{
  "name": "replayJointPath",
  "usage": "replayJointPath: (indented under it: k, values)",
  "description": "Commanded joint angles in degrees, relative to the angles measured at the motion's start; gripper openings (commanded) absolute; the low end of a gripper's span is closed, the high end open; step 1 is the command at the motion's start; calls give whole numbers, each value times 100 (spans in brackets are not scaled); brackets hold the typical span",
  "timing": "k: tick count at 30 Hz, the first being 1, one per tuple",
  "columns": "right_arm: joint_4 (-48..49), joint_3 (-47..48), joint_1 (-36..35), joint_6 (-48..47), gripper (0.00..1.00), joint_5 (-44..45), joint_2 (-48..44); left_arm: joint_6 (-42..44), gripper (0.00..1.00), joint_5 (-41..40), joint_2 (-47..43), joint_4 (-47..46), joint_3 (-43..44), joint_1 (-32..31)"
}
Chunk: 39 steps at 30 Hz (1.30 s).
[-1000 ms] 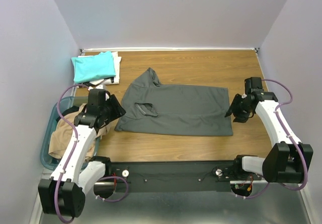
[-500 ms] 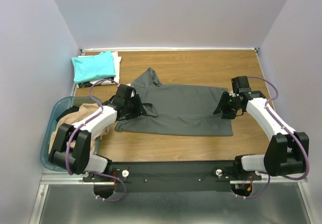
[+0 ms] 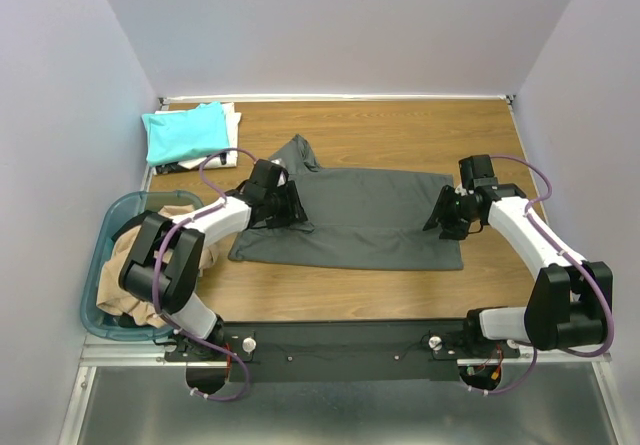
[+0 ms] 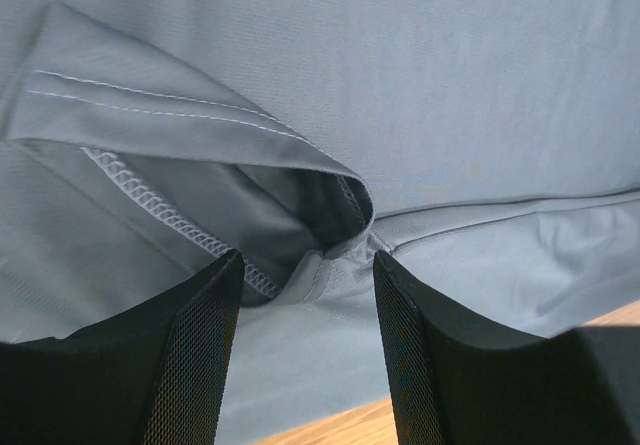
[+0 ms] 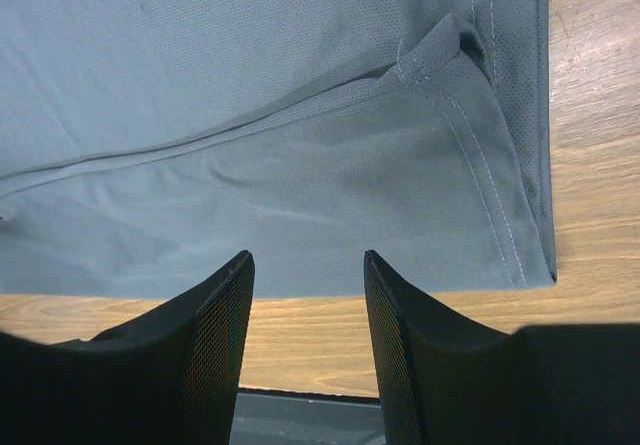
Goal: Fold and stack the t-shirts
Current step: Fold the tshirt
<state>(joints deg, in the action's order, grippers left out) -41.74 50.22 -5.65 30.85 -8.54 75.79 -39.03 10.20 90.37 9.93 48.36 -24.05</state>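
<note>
In the top view, the dark grey t-shirt (image 3: 370, 220) lies spread in the middle of the table (image 3: 400, 130), its long axis running from 9 to 3 o'clock and one sleeve poking toward 11 o'clock. It looks partly narrowed, though how many folds it has cannot be told. The left gripper (image 3: 290, 208) sits over the shirt's 9 o'clock end and the right gripper (image 3: 440, 220) over its 3 o'clock end. At the table's 10 o'clock corner, the teal t-shirt (image 3: 185, 130) rests folded on top of the white t-shirt (image 3: 233, 135), so a stack of two seems to be done. The tan t-shirt (image 3: 125, 275) is bunched in the basket (image 3: 95, 305) at 8 o'clock, unfolded. In the left wrist view, the fingers (image 4: 190, 355) are spread with nothing pinched between them, poised just above a stitched fold (image 4: 330, 195) of grey cloth at 12 o'clock from them. In the right wrist view, the jaws likewise stand parted and empty above the shirt's near edge, with the hem corner (image 5: 480, 165) at about 2 o'clock. By this showing, roughly half remains: the grey shirt's fold and stacking, then the tan one.
</note>
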Motion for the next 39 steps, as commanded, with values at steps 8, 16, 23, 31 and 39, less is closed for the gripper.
replayJointPath:
  k: [8,16,23,31,39]
  values:
    - [104,-170,-41,26,55,-17,-38,79,63,228,402,-202,446,-301]
    - [113,-240,-33,26,56,-8,-64,62,63,307,719,-237,877,-662]
    - [113,-302,-33,26,56,27,-91,158,63,396,1105,-115,1368,-837]
    - [122,-337,-41,18,56,45,-64,422,62,378,1597,245,1949,-969]
    - [131,-346,-33,9,56,45,-38,615,62,141,1783,729,2538,-1189]
